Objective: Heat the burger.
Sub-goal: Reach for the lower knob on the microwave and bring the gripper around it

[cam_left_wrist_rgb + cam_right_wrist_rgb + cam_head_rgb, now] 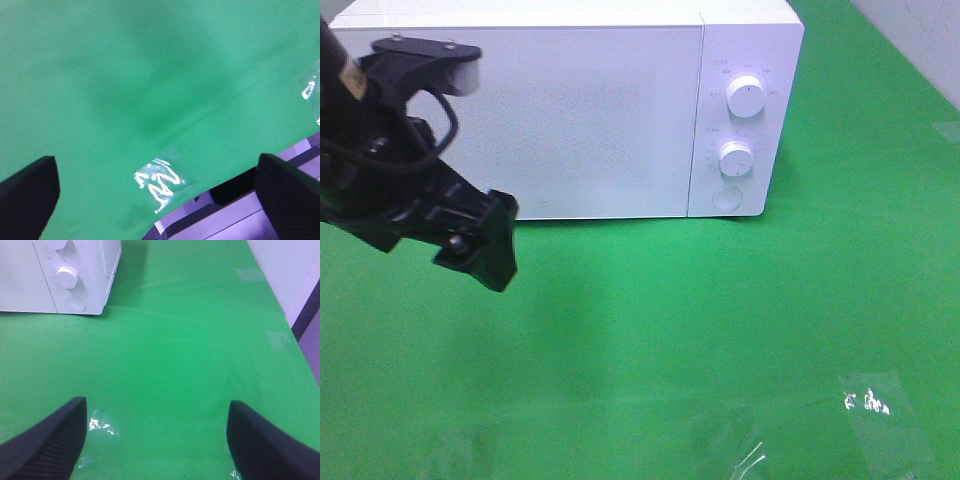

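The left gripper (156, 160) hangs over bare green cloth (720, 320) with its jaws spread wide and nothing between them; its black fingers (27, 197) sit far apart at either side of the left wrist view. The near edge of the cloth shows just below them, with a grey frame beyond it. The right gripper (156, 404) is likewise spread wide and empty; it sits high over the cloth, well apart from the microwave (560, 110). In the high view the left arm (400, 190) stands in front of the microwave's left end. The microwave sits at the back of the cloth with its door (530, 115) shut; two knobs (747, 98) and a round button (726, 197) line its right panel. The cloth from the microwave's front to the near edge lies open, marked only by clear tape patches (875, 405). In the right wrist view the cloth's right edge runs along a pale wall (285, 270). The burger shows in none of the three views, so I cannot tell where it is.
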Controlling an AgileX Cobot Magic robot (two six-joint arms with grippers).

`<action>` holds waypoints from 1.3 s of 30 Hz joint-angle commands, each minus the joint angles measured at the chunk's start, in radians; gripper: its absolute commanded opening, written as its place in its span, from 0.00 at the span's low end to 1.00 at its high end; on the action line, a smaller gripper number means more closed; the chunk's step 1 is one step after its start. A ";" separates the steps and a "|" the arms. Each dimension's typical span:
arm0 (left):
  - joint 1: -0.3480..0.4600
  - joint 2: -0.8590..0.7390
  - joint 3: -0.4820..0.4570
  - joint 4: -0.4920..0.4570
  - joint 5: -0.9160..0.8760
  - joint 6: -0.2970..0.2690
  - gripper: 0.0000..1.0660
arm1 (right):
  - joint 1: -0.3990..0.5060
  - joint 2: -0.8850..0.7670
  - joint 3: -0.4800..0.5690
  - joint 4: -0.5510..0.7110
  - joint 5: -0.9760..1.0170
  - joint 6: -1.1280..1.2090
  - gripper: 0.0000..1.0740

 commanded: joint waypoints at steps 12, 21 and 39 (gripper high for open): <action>0.408 -0.174 -0.004 -0.002 0.264 0.093 0.94 | -0.005 -0.025 0.003 0.000 -0.013 0.007 0.68; 0.625 -0.354 0.088 -0.014 0.246 0.151 0.94 | -0.005 -0.025 0.003 0.000 -0.013 0.007 0.68; 0.643 -0.823 0.475 0.007 0.158 0.151 0.94 | -0.005 -0.025 0.003 0.000 -0.013 0.007 0.68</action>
